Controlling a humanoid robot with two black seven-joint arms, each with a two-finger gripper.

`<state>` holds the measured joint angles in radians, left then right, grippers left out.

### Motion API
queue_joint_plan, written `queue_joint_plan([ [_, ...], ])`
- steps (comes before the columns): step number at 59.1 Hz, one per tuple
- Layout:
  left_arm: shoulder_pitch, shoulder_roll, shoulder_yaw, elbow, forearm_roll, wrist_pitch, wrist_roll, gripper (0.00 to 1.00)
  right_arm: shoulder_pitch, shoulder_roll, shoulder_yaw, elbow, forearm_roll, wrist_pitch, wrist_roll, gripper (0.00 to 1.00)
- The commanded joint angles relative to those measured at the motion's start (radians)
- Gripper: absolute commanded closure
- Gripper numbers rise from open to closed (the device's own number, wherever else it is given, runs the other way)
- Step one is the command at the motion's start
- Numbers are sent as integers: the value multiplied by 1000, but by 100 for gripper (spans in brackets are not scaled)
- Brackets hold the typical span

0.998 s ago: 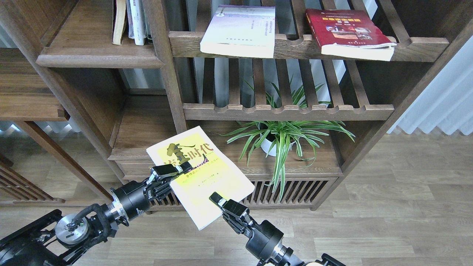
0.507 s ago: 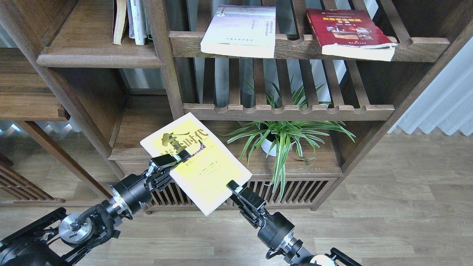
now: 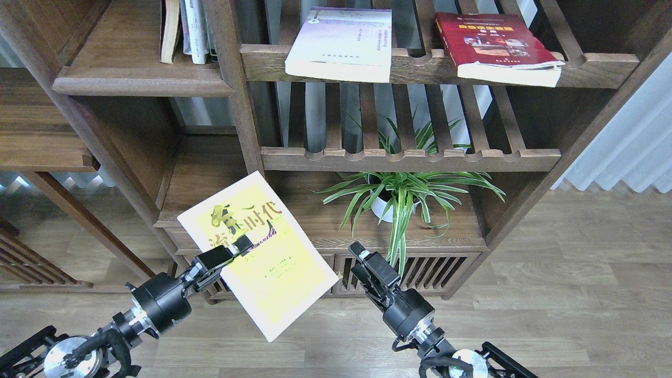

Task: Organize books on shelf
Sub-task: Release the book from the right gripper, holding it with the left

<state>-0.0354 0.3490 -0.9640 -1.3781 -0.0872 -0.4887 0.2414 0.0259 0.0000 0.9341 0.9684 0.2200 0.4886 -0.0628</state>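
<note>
Left gripper [image 3: 242, 247] is clamped on the yellow book [image 3: 255, 252], pinching its left edge roughly mid-cover; one finger lies across the cover face. Book is in the air, tilted, cover toward the camera, in front of the cabinet's lower-left front corner. Its top corner overlaps the low board by the left upright, its bottom corner hangs over the floor [image 3: 551, 310].

Right gripper [image 3: 362, 256] is off the book, just right of its right corner, holding nothing. Seen nearly end-on, so can't tell how far the fingers are parted. It sits in front of the slatted cabinet front, below the plant [image 3: 401, 191].

Lavender book [image 3: 341, 42] lies flat on the top slatted rack [image 3: 420, 67], left part, front edge overhanging the scalloped rail. Red book [image 3: 496, 47] lies on the same rack toward the right end, also overhanging the rail, skewed a bit. The two are well apart.

Solid shelf [image 3: 142, 84] is at top left, with a thick rounded lip. A few upright books [image 3: 189, 31] stand at its right end against the upright; the rest of the board is bare wood.

Plant sits in a white pot on the low board under the second rack, right of centre.
</note>
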Motion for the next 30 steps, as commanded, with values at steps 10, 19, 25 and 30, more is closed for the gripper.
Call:
queue_joint_plan([
  [10, 118, -50, -119, -6, 199, 0, 12, 95, 0, 0, 31, -5, 1, 0, 1, 2],
  [19, 144, -73, -173, -6, 250, 0, 18, 95, 0, 0, 41, -33, 1, 0, 4, 2],
  [25, 158, -110, -219, -6, 300, 0, 22, 95, 0, 0, 40, -54, 1, 0, 23, 2],
  [30, 175, -134, -271, -4, 356, 0, 24, 94, 0, 0, 41, -74, 1, 0, 24, 2],
])
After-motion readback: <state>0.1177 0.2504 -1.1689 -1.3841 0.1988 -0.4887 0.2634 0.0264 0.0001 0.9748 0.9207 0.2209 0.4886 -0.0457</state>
